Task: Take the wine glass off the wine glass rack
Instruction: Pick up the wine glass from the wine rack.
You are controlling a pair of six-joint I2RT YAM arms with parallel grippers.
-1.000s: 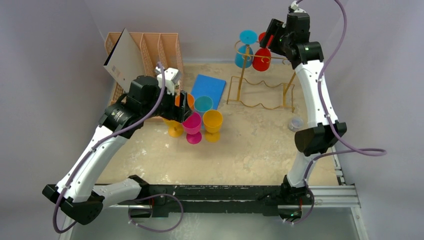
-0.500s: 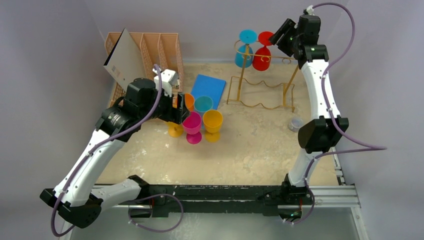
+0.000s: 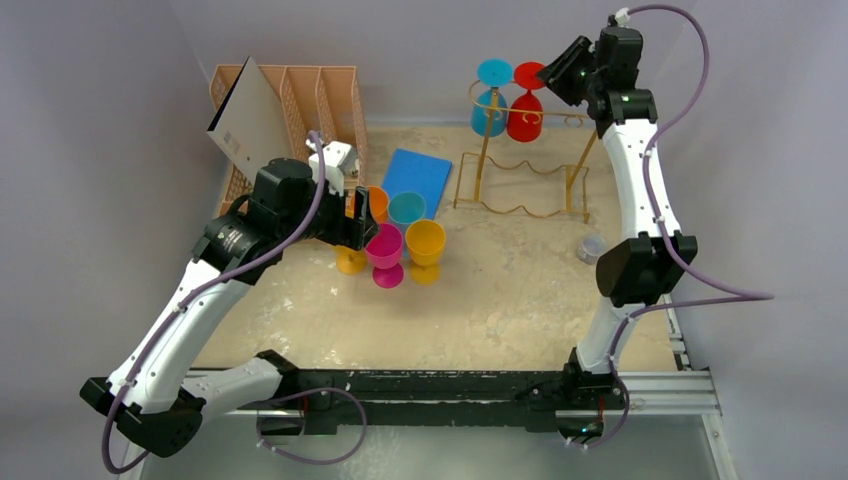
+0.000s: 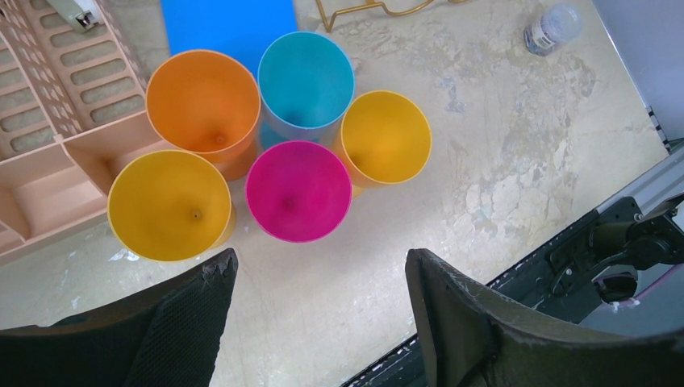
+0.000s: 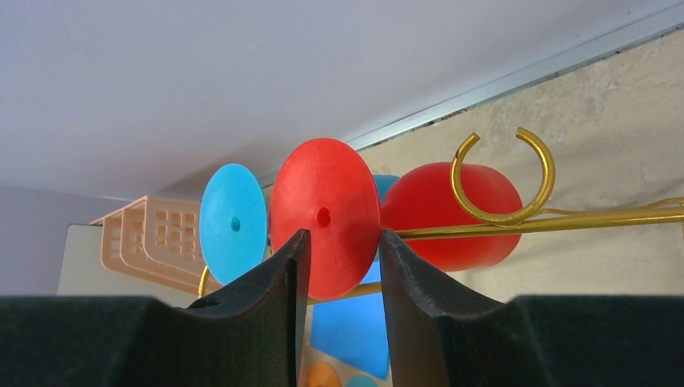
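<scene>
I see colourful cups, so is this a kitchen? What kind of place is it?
Probably a robot test lab, not a kitchen: left arm and right arm bolted at the table edge, plain walls, a red wine glass hanging on a gold wire rack.

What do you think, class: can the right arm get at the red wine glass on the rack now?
Probably yes: the right gripper frames the foot of the red wine glass, with nothing visibly between them.
</scene>
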